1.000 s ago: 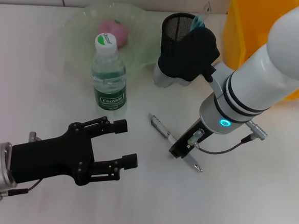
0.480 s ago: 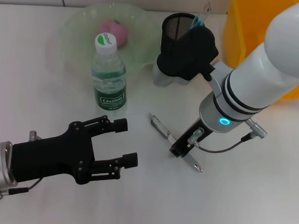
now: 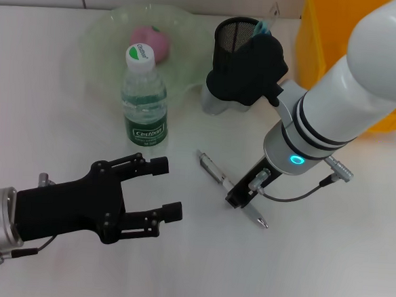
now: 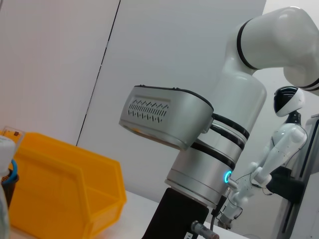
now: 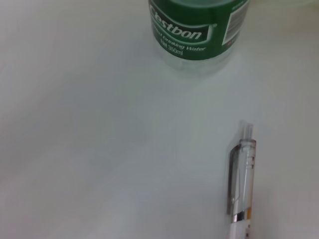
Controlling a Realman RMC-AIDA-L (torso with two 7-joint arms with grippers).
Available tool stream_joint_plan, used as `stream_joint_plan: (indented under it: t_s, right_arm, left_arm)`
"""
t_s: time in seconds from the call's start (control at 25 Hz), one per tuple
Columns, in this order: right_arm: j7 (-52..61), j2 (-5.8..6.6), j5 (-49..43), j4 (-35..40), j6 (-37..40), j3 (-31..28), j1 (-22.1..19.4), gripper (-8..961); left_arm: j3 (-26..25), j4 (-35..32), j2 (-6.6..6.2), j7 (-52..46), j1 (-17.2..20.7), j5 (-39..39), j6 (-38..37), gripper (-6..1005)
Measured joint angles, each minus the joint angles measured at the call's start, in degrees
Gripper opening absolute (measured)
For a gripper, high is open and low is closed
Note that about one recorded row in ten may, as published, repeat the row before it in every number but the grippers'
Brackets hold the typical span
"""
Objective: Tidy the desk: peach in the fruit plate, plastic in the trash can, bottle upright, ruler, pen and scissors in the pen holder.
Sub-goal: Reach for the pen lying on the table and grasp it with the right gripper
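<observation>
Pink peach (image 3: 150, 42) sits in our fruit plate (image 3: 101, 29), bottle (image 3: 145, 104) upright; the pen (image 3: 213, 168) lies on the desk (unheld). Our left gripper (image 3: 160, 188) gapes empty; the right's fingers we cannot tell.

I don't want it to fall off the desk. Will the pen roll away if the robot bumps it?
Probably a little. The pen is thin and round and lies flat on the smooth desk, so a nudge could roll it. Its side clip may stop it quickly. It looks stiff and light, so the right gripper just above it should lift it easily.
</observation>
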State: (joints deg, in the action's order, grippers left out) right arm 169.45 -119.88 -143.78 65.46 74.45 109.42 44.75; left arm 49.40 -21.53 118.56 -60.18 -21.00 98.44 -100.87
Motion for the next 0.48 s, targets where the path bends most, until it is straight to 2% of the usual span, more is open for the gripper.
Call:
stream_joint_plan:
  t_s: [0.48]
  right_arm:
    - [0.0, 0.0, 0.0, -0.8, 0.0, 0.2, 0.7, 299]
  left_arm:
    - [0.0, 0.0, 0.0, 0.1, 0.0, 0.0, 0.2, 832]
